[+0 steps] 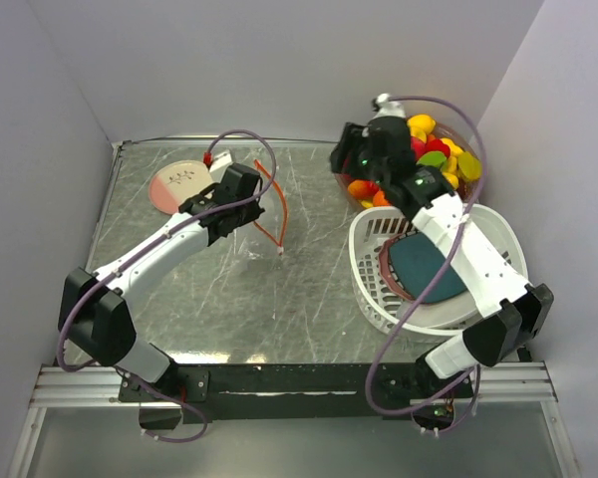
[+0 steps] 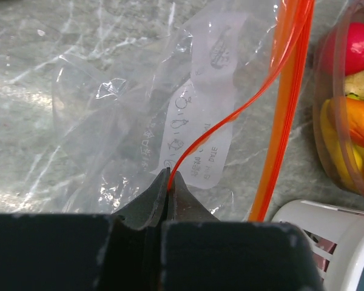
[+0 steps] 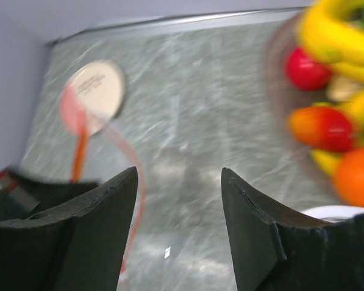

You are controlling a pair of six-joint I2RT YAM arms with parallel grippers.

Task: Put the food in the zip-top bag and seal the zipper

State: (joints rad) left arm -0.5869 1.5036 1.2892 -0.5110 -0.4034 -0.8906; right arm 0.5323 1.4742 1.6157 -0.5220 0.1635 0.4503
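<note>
Some food (image 3: 321, 127) blurred, cropped beside right end effector (image 3: 179, 173).

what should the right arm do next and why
Probably swing the right gripper over the bowl and lower it onto one piece of the food. Its jaws stand open and empty, aimed at bare table beside the bowl. The left gripper is shut on the zipper of the zip-top bag, and no food shows inside it.
</note>
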